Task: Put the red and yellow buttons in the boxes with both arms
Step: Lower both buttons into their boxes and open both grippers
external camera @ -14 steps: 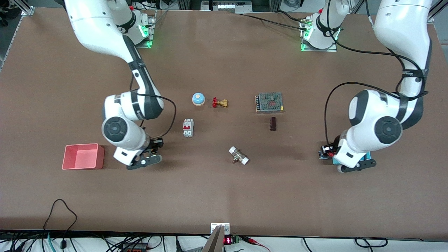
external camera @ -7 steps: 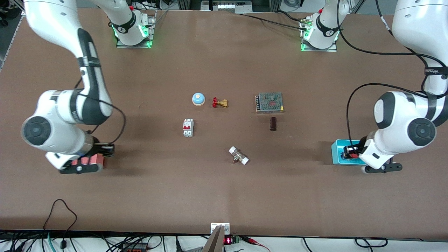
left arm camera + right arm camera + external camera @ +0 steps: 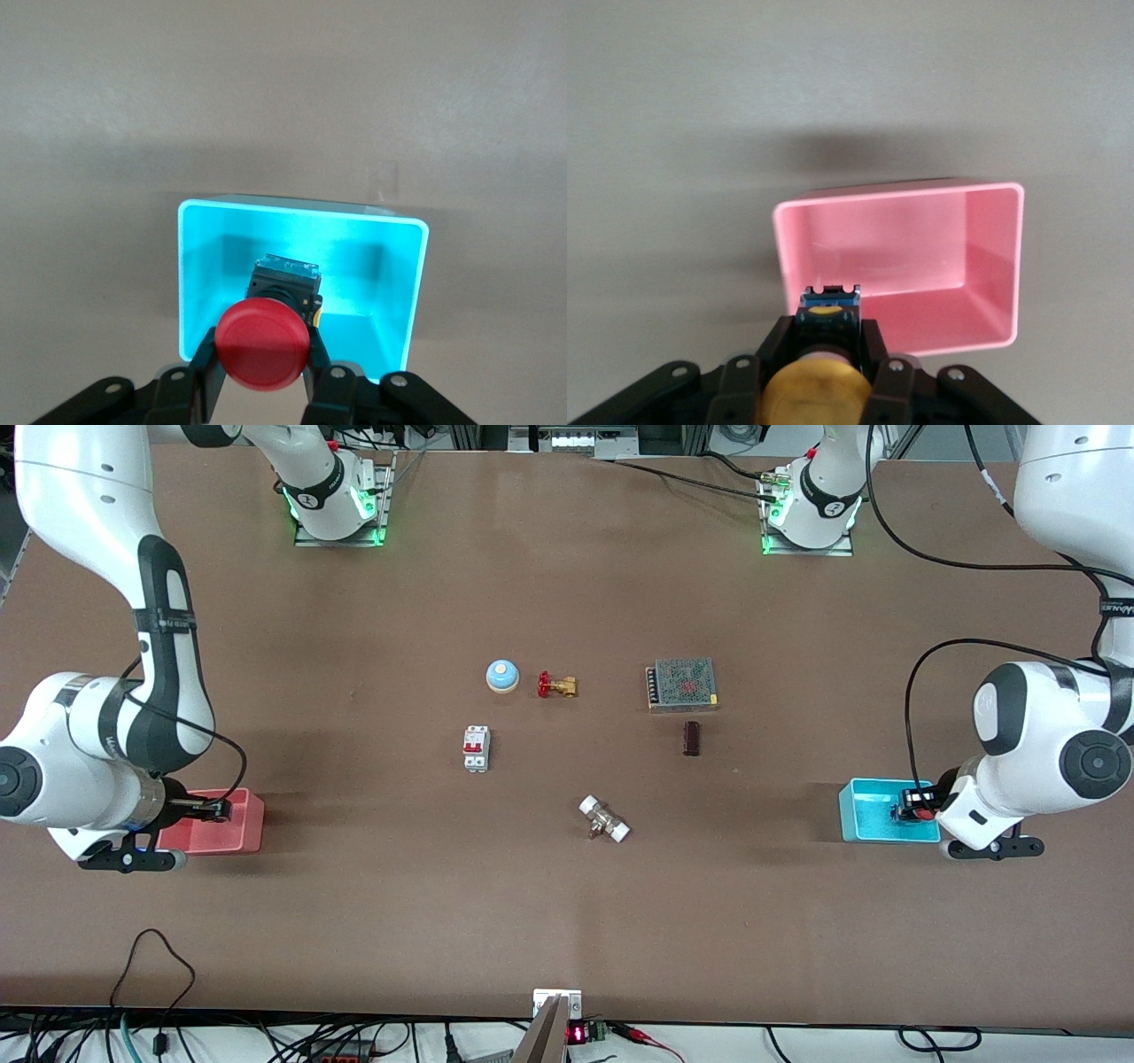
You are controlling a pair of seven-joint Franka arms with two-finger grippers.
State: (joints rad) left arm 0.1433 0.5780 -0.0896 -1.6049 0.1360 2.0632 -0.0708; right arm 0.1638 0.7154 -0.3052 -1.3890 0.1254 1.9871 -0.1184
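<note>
My left gripper (image 3: 915,810) is shut on the red button (image 3: 263,343), which it holds by its black body over the cyan box (image 3: 873,815), at the box's edge toward the left arm's end of the table. The cyan box (image 3: 202,266) is empty in the left wrist view. My right gripper (image 3: 209,810) is shut on the yellow button (image 3: 818,391) and holds it over the rim of the pink box (image 3: 241,828). The pink box (image 3: 921,252) is empty in the right wrist view. My left gripper also shows in its wrist view (image 3: 263,365), and my right gripper in its own (image 3: 827,347).
Mid-table stand a blue domed bell (image 3: 502,676), a brass valve with a red handle (image 3: 556,685), a grey mesh-topped box (image 3: 681,684), a white circuit breaker (image 3: 476,748), a dark brown block (image 3: 691,738) and a white-ended fitting (image 3: 604,819).
Both arms have swung outward with their buttons: the right gripper from beside the pink box to over it, the left gripper from the cyan box's inner side to over it.
</note>
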